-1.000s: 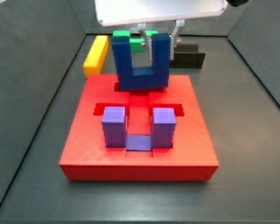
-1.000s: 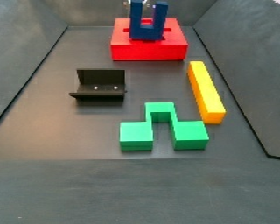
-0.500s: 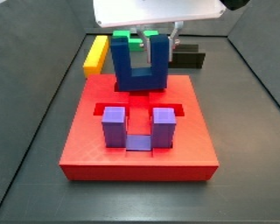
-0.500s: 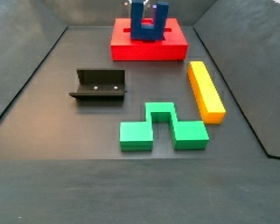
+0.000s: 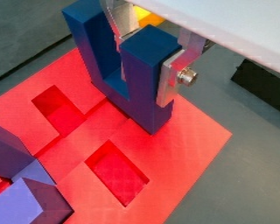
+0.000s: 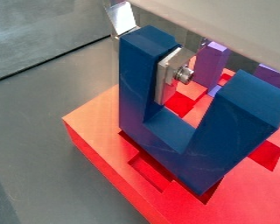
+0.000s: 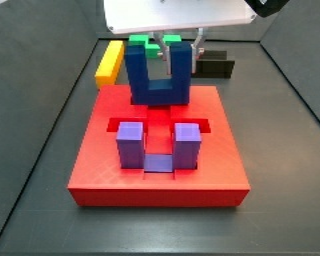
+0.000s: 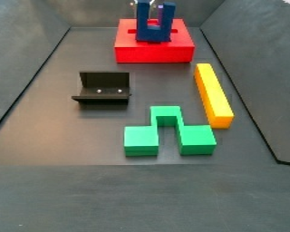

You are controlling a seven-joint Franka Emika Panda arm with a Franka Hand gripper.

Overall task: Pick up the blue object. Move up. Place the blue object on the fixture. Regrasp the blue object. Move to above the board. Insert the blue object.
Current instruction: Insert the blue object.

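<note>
The blue object (image 7: 160, 72) is a dark blue U with its prongs up, standing at the far end of the red board (image 7: 219, 170). My gripper (image 7: 184, 50) is shut on one prong. In the first wrist view a silver finger plate (image 5: 175, 77) (image 6: 168, 72) presses that prong from outside, in the second from inside the U. The gripper (image 5: 147, 51) (image 6: 147, 48) has its other finger on the prong's opposite face. The blue object's base (image 5: 152, 118) meets the board (image 5: 189, 144) beside open recesses. I cannot tell how deep it sits. The dark fixture (image 8: 102, 89) stands apart on the floor.
A purple U-shaped piece (image 7: 157, 145) sits in the board's near end, prongs up. A green notched block (image 8: 169, 132) and a yellow bar (image 8: 212, 92) lie on the floor beyond the board (image 8: 154, 53). Grey walls ring the floor.
The gripper and the blue object have sunk very slightly toward the board. Everything else stays where it was.
</note>
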